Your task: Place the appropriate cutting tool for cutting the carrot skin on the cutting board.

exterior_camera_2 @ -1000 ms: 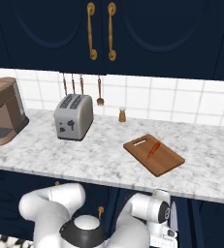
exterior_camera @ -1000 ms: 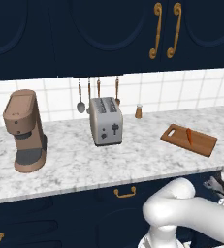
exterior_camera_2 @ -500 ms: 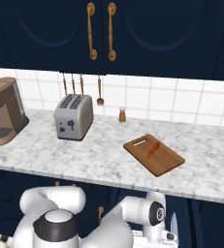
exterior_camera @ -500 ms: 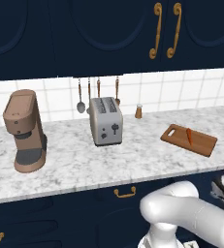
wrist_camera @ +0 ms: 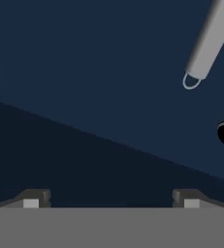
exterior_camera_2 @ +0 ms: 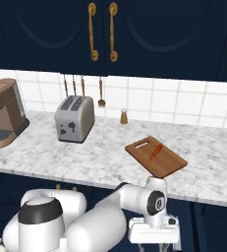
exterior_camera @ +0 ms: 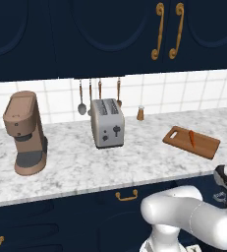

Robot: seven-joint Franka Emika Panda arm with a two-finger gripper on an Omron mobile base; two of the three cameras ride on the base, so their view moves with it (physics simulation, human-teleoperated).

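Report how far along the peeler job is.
Done: the carrot already lies on the cutting board on the counter; no cutting tool is on the board with it. In hand: nothing; the gripper is open and empty, low in front of dark blue cabinetry, with a grey handle at the upper right of the hand view. Left: grasping the tool and placing it on the board.

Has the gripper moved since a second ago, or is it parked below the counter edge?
Yes. In the right base view the gripper has risen a little, still below the cutting board.
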